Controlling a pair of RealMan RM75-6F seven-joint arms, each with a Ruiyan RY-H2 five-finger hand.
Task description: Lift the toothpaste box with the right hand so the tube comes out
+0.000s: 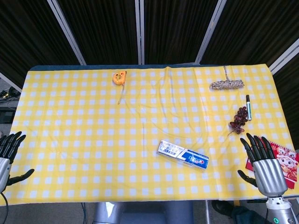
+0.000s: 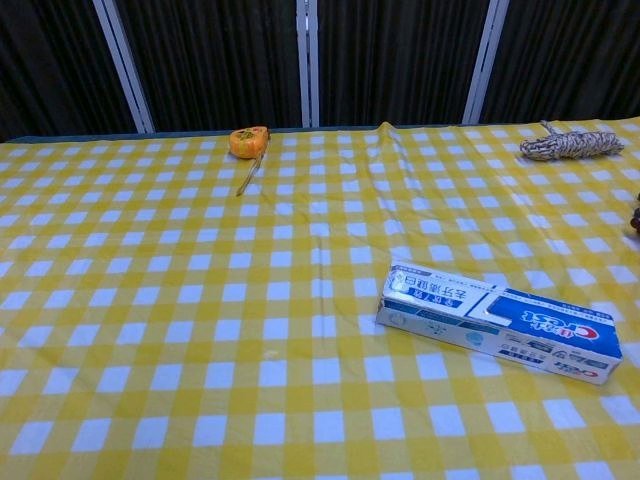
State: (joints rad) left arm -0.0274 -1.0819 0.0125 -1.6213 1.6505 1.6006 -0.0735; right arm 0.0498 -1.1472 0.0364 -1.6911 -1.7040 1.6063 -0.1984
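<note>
Nearest the robot, both hands hung at the table's front edge with fingers spread, holding nothing: the right hand [image 1: 265, 164] at the right corner beside a red booklet [image 1: 286, 163], the left hand [image 1: 8, 156] at the left corner. Between them, nearer the right, the toothpaste box [image 1: 183, 156] lay flat on the checked cloth [image 1: 93, 140]. Farther back lay grapes [image 1: 238, 118], a marker [image 1: 248, 107], a rope bundle [image 1: 227, 84] and an orange tape measure [image 1: 119, 77].

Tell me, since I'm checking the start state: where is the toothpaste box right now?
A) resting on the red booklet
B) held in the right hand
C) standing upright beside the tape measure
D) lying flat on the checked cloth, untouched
D: the toothpaste box lies flat on the cloth, and the right hand is open off to its side, clear of it.
</note>
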